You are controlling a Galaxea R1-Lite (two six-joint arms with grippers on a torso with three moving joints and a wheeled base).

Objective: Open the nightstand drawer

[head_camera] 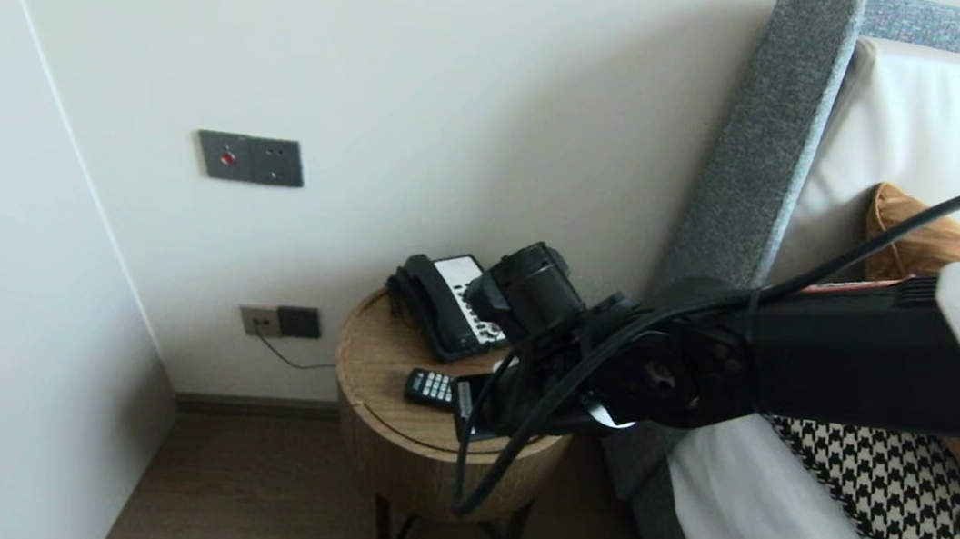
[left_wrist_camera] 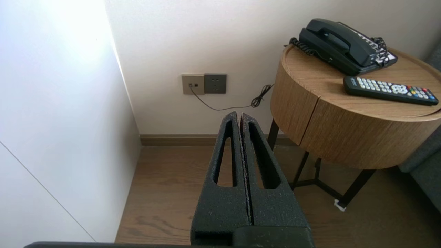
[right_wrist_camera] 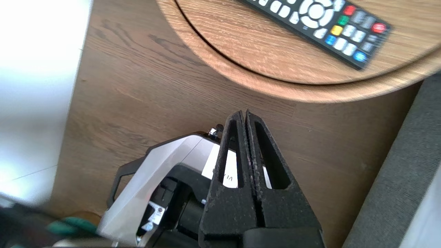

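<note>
A round wooden bedside table stands between the wall and the bed. On it sit a black telephone and a black remote control. My right arm reaches in from the right, its wrist over the table's near edge. The right gripper is shut and holds nothing. It points down at the wooden floor just off the table rim, with the remote a short way beyond its tips. My left gripper is shut and empty, parked low to the left of the table, apart from the telephone and remote.
The bed's grey headboard and a houndstooth cushion lie right of the table. Wall sockets with a trailing cord sit low on the wall, a switch plate higher. A white panel closes off the left. Part of my own body lies under the right gripper.
</note>
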